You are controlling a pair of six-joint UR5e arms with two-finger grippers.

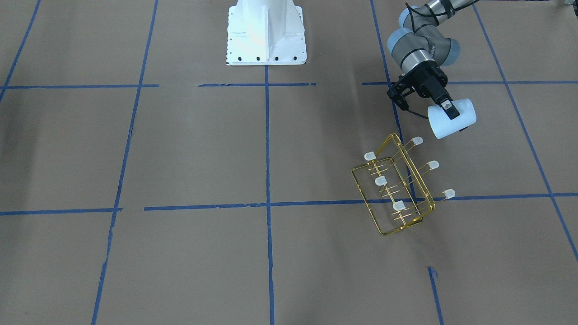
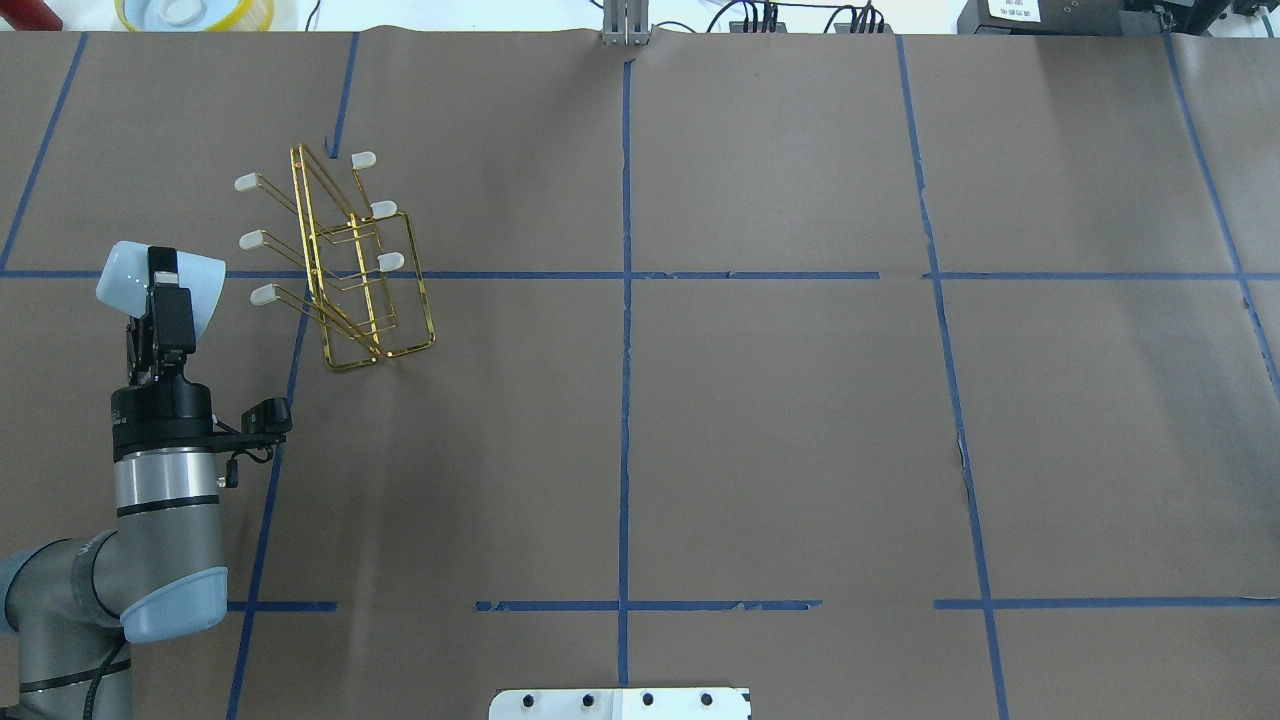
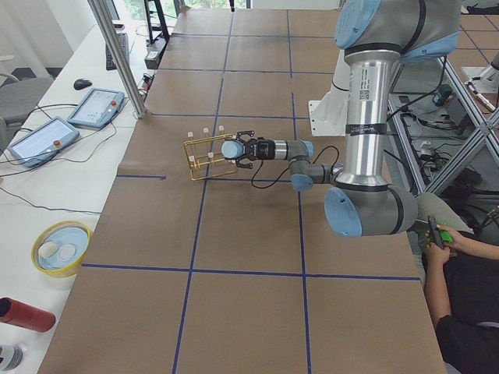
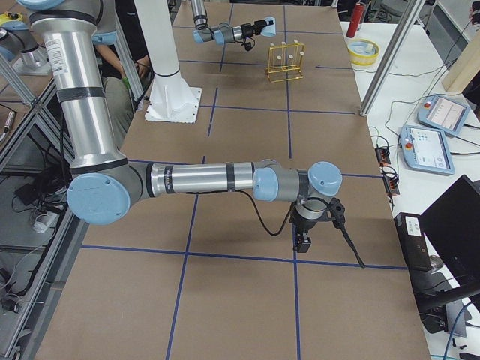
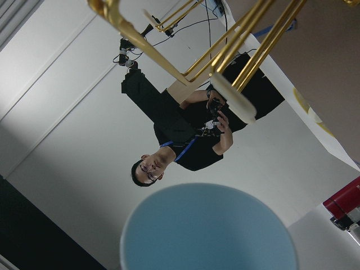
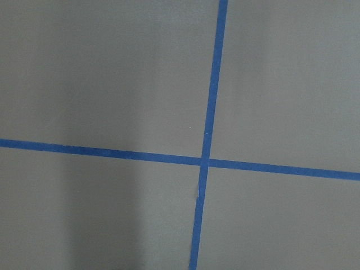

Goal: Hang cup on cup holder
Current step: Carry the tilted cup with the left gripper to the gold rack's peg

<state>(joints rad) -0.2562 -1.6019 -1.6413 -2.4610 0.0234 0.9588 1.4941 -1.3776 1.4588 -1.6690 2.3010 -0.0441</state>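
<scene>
The cup (image 2: 120, 275), pinched on its side by the left gripper (image 2: 160, 272), lies just beside the holder (image 2: 313, 262), mouth turned toward its near prongs (image 2: 262, 294).

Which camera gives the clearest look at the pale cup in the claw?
Exterior front-facing: the cup shows clearly, lying sideways. Overhead shows it similarly; side views show it tiny; left wrist only one blurred end.
</scene>
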